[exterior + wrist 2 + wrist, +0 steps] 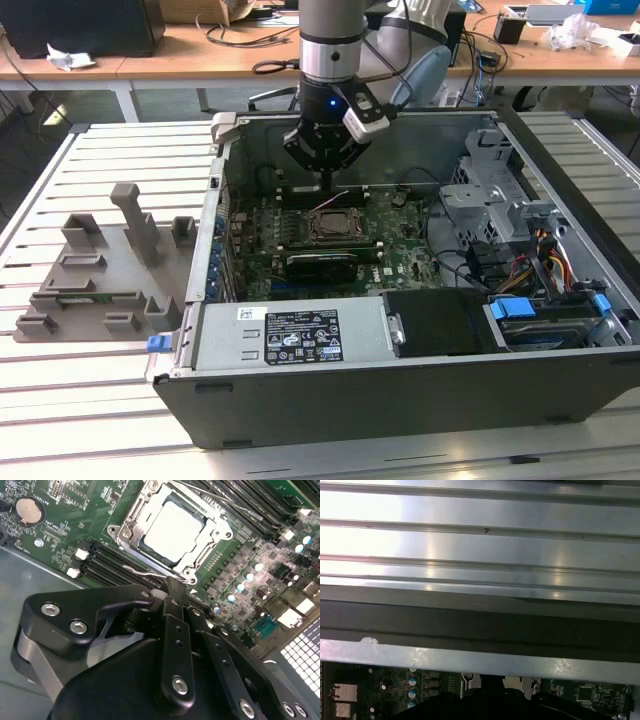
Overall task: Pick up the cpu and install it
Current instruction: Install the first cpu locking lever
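Gripper [327, 180] hangs over the motherboard [400, 250], fingers pressed together, holding nothing (seen in second wrist view). Cpu [172, 529] sits in the socket [131, 524], frame down.

Silver-topped cpu [172, 527] in a metal-framed socket [130, 527] on green motherboard [400, 250]; black gripper [172, 587], grey holder tray [100, 275], blue drive tabs [510, 307], ribbed silver table [90, 160].

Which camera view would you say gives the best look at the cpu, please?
The second wrist view: the cpu sits in its socket, its shiny top unobstructed. In the exterior view it is a small distant square on the motherboard. The first wrist view mainly shows the case wall.
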Robot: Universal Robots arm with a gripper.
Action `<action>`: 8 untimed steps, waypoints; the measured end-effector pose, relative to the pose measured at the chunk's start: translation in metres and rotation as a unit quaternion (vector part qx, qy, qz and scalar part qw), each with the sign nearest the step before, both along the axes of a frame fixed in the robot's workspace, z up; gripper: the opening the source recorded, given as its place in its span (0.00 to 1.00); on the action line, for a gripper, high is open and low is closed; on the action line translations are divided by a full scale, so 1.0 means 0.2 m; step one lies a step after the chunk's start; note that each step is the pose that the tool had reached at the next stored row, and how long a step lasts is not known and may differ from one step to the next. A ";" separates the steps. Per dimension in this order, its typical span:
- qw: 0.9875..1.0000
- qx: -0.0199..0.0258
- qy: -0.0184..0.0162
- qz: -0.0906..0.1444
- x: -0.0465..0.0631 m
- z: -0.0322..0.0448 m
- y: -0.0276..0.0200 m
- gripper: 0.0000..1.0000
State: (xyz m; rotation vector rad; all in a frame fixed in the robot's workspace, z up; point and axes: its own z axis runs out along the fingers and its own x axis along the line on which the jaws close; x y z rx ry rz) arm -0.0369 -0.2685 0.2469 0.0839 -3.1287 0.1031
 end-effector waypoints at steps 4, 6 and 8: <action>1.000 0.001 -0.002 -0.003 -0.03 -0.009 0.000 0.11; 1.000 0.012 -0.002 -0.004 -0.03 -0.011 0.000 0.11; 1.000 0.017 -0.002 -0.005 -0.03 -0.012 0.001 0.11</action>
